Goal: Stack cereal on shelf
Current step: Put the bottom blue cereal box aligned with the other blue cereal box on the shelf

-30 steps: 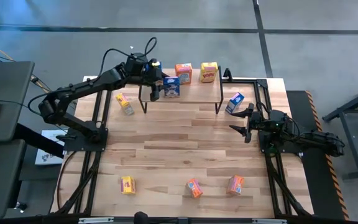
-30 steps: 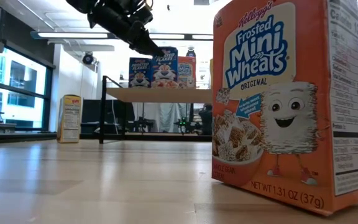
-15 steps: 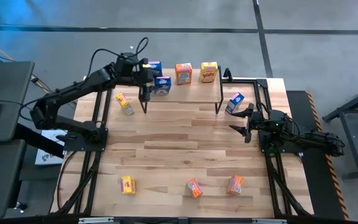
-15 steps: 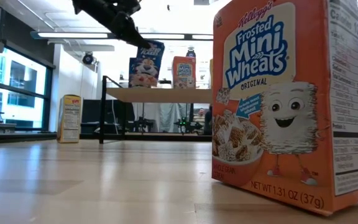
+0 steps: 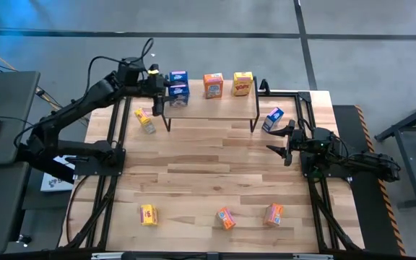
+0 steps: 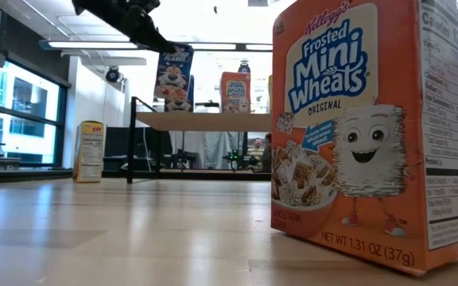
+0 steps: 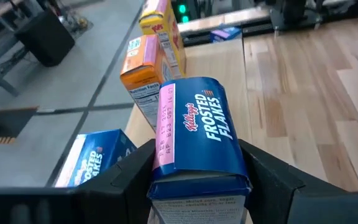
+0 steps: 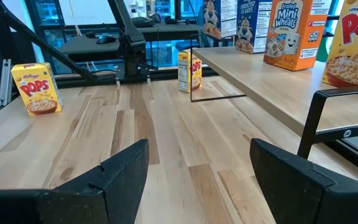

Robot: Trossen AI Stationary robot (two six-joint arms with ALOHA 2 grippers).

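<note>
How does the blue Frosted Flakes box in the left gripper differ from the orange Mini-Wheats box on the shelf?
The Frosted Flakes box is blue and clamped in the left gripper above the shelf's left end, by another blue box. The Mini-Wheats box is orange, standing free mid-shelf. Both are small Kellogg's cartons.
</note>
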